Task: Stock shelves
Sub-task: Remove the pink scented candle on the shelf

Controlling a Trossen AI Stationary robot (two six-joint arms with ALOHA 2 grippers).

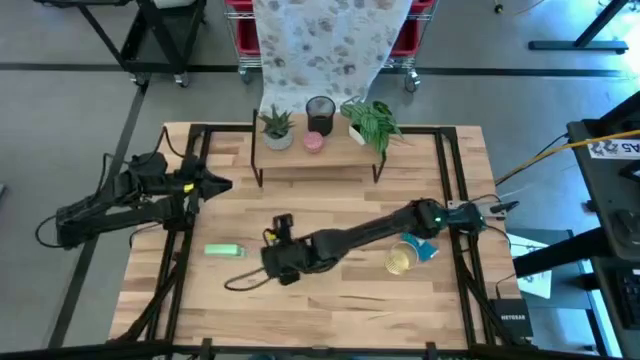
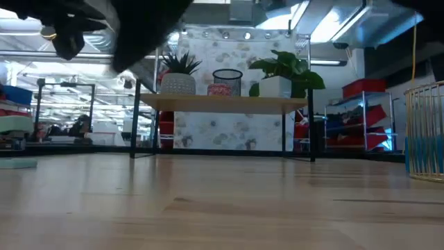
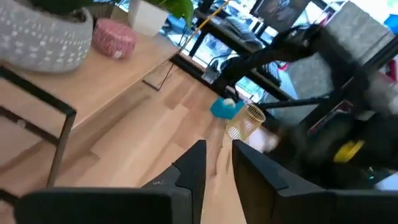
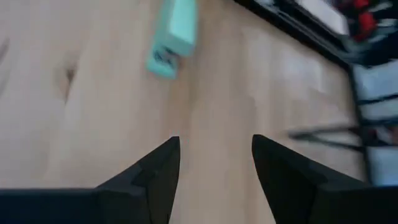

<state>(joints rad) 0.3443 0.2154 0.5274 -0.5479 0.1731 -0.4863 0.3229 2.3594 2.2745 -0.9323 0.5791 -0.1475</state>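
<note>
The shelves (image 1: 316, 160) stand at the table's far middle, on thin black legs. On the plank top (image 2: 222, 104) sit a potted succulent (image 1: 277, 128), a black mesh cup (image 1: 320, 112), a pink tub (image 3: 114, 36) and a leafy plant in a white pot (image 1: 370, 122). A mint-green box (image 1: 224, 250) lies flat on the table at the near left. My right gripper (image 4: 214, 140) hangs open just right of the box, high over bare wood, its fingers toward the box (image 4: 174, 34). My left gripper (image 3: 219, 146) hovers at the table's left side, slightly open and holding nothing.
A gold wire basket (image 1: 401, 261) and a blue item (image 1: 426, 249) sit on the table under my right arm. Black rails (image 1: 450, 190) frame the tabletop. A dark cable loop (image 1: 240, 282) lies near my right gripper. Bare wood stretches along the near edge.
</note>
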